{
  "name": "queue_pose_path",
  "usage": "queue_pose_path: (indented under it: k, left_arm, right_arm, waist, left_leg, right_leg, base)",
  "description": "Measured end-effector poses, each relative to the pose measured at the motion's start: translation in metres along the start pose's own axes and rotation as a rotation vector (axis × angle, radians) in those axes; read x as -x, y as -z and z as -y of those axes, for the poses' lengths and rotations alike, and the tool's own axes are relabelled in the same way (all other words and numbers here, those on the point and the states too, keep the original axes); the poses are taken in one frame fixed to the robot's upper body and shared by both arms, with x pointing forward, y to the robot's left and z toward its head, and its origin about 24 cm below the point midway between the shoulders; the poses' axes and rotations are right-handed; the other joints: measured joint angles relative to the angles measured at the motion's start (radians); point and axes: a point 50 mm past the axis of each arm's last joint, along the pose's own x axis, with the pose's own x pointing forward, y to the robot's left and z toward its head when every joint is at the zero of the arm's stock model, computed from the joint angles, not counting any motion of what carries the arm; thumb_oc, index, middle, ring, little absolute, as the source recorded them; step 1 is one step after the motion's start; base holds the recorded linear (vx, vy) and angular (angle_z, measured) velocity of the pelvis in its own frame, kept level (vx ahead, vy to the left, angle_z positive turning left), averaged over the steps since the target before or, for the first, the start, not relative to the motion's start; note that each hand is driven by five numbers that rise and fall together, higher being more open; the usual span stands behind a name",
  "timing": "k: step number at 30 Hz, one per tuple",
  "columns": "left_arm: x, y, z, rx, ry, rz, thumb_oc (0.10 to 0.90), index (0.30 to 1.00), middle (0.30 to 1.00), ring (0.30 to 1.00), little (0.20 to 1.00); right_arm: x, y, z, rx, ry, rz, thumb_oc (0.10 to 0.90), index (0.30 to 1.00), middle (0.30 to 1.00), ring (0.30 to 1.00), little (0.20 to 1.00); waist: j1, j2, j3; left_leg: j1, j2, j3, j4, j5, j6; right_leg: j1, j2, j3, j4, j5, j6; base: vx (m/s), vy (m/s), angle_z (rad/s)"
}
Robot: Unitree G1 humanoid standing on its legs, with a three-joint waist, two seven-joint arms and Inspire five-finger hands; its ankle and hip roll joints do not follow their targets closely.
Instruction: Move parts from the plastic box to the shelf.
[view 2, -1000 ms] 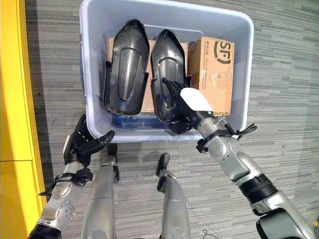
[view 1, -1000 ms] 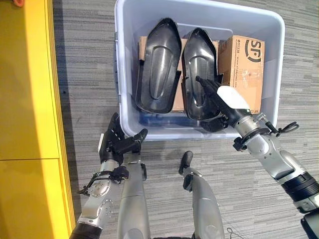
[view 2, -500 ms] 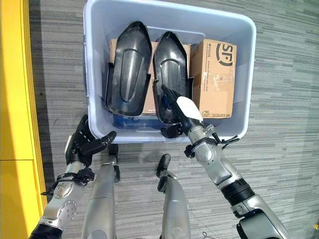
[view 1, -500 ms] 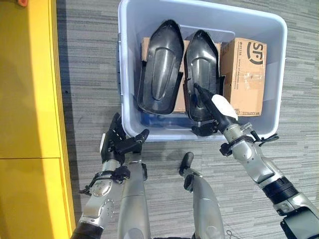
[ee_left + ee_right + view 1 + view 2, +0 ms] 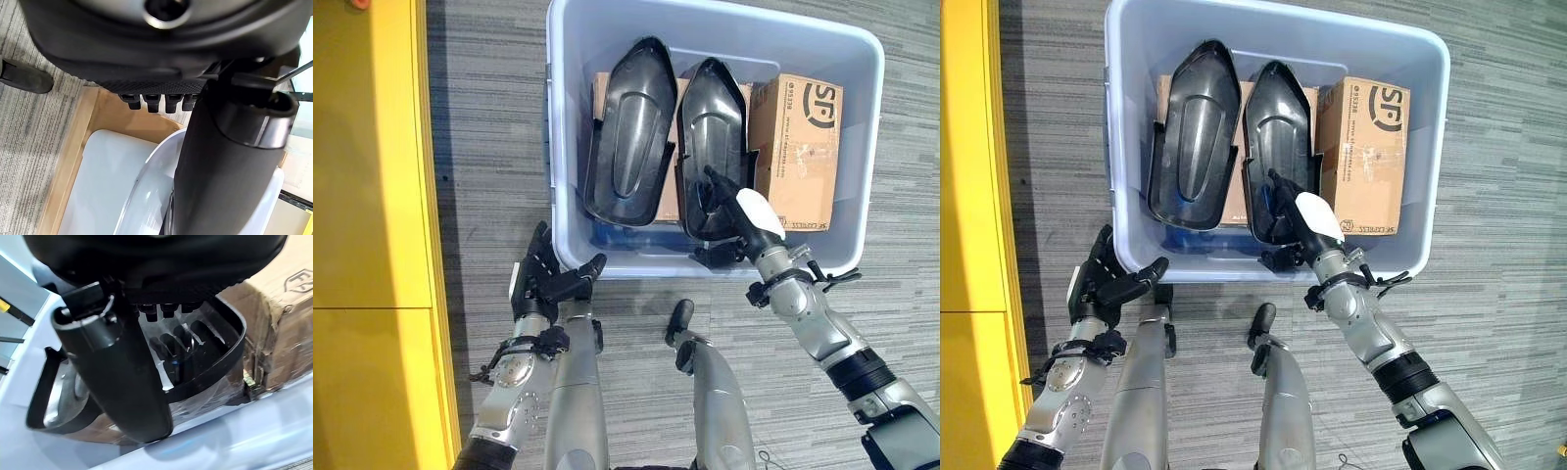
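Observation:
The pale blue plastic box (image 5: 566,211) stands on the floor ahead. In it two long black moulded parts lean side by side, the left part (image 5: 628,132) and the right part (image 5: 713,127). My right hand (image 5: 741,213), with a white cover on it, reaches over the box's near wall. It is open, its straight fingers (image 5: 166,308) lying at the near end of the right black part (image 5: 220,350). My left hand (image 5: 546,281) hangs open outside the box's near left corner, holding nothing. The yellow shelf (image 5: 362,245) runs along the left.
A brown cardboard carton (image 5: 800,147) stands in the box's right side, close against the right black part. More cardboard (image 5: 666,191) lies under the two parts. Grey striped carpet (image 5: 489,147) lies between the box and the shelf.
My right forearm has turned a little and the hand has sunk lower over the near end of the right black part. The view has shifted slightly. My left hand has stayed put.

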Motion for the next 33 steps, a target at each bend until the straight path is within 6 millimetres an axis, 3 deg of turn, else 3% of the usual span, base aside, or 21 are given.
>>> queue_pose_path:
  k: [17, 28, 33]
  left_arm:
    - [0.0, -0.011, 0.008, -0.004, 0.036, 0.065, 0.9, 1.0, 1.0, 1.0, 1.0]
    - [-0.003, -0.024, 0.014, 0.013, 0.061, 0.127, 0.9, 1.0, 1.0, 1.0, 1.0]
    - [-0.003, -0.03, 0.017, 0.025, 0.062, 0.158, 0.9, 1.0, 1.0, 1.0, 1.0]
  right_arm:
    - [-0.005, 0.005, 0.01, 0.091, 0.067, -0.017, 0.9, 1.0, 1.0, 1.0, 1.0]
    - [-0.02, 0.004, 0.026, 0.201, 0.141, -0.01, 0.9, 1.0, 1.0, 1.0, 1.0]
    - [-0.027, -0.002, 0.035, 0.225, 0.193, 0.012, 0.9, 1.0, 1.0, 1.0, 1.0]
  waist:
    - [0.001, 0.009, -0.001]
    - [0.003, 0.023, -0.001]
    - [0.003, 0.041, -0.001]
  left_leg:
    - [-0.101, -0.009, -0.006, 0.116, -0.04, 0.003]
    - [-0.189, -0.011, -0.024, 0.193, -0.065, 0.005]
    - [-0.221, -0.011, -0.027, 0.207, -0.063, 0.002]
  right_leg:
    - [-0.119, -0.028, 0.024, 0.161, -0.067, -0.005]
    - [-0.214, -0.038, 0.034, 0.262, -0.102, -0.014]
    - [-0.255, -0.039, 0.04, 0.296, -0.113, -0.016]
  base:
    - [0.0, 0.002, 0.01]
    - [0.0, 0.0, 0.0]
    - [0.0, -0.006, 0.0]
